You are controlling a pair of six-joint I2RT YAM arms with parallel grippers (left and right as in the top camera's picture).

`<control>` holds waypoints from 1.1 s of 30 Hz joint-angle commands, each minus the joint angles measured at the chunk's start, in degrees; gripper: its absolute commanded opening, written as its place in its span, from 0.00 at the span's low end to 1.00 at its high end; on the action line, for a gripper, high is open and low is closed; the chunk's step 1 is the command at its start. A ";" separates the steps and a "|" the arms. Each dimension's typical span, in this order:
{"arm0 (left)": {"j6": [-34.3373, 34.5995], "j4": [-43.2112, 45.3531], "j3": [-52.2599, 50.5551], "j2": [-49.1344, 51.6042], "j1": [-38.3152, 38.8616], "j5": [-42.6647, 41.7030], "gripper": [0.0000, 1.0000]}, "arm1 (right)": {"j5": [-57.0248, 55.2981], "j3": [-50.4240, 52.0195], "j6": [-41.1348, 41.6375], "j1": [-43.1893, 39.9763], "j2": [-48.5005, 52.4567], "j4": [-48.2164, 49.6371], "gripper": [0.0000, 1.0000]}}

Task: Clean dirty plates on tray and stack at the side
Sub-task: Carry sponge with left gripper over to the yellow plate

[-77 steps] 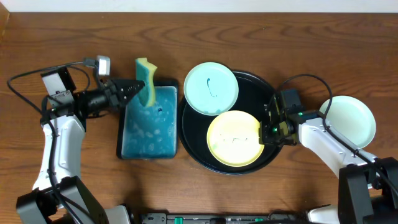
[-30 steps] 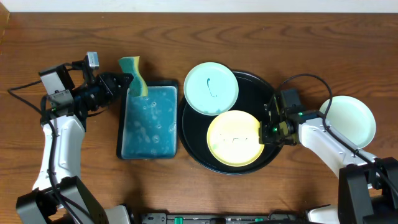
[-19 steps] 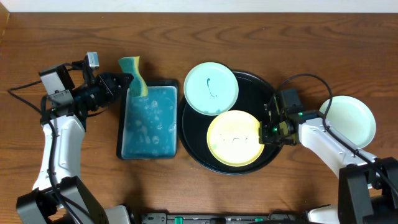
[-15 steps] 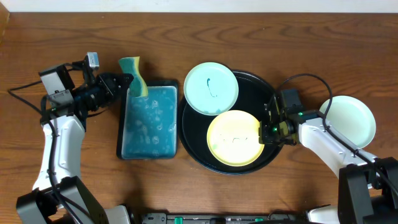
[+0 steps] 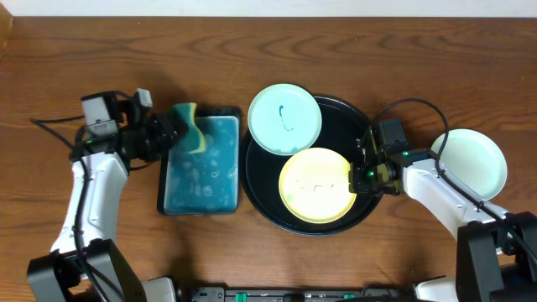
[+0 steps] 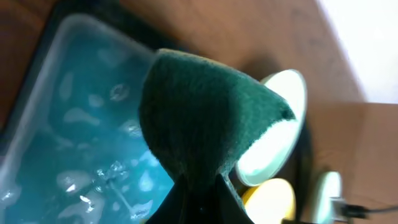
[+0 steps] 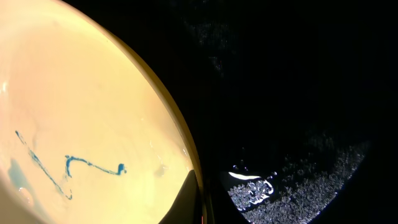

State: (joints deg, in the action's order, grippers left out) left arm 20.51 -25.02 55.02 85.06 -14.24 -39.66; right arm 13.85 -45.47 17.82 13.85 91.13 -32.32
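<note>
Now the left hand has turned and come down, keeping the sponge it pinches over the basin's upper-left corner; nothing else has shifted. The sponge is fuzzy green on one face and yellow foam behind, bent where it is squeezed. The right hand, pressed together, nips the right rim of the glossy yellow plate in the black tray, lower centre. A smeared mint plate overlaps the tray's upper-left rim. The third plate lies on the desk at right, partly hidden by the arm.
</note>
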 commanded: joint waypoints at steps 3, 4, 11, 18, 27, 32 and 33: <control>-1.40 -4.28 0.33 -0.83 6.29 17.46 0.08 | -0.35 0.28 1.03 0.63 0.42 0.20 0.01; -1.40 -4.87 0.33 -0.83 7.39 19.54 0.08 | -0.35 0.26 1.03 0.63 0.42 0.20 0.01; -1.40 -6.91 0.33 -0.83 15.98 33.64 0.08 | -0.33 0.28 1.03 0.63 0.42 0.20 0.01; -1.38 -7.54 0.33 -0.81 22.67 44.37 0.08 | -0.33 0.28 1.03 0.63 0.42 0.20 0.01; -1.38 -7.80 0.33 -0.72 24.46 45.31 0.08 | -0.33 0.28 1.03 0.63 0.42 0.20 0.01; -1.38 -7.96 0.33 -0.04 24.46 45.31 0.08 | -0.33 0.26 1.01 0.63 0.42 0.22 0.01; -1.42 -8.02 0.33 0.15 24.46 45.31 0.08 | -0.33 0.26 1.03 0.63 0.42 0.22 0.01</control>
State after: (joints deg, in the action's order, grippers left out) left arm 19.49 -32.82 55.02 85.06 10.09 4.10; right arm 13.87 -45.36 17.82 13.85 91.13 -32.29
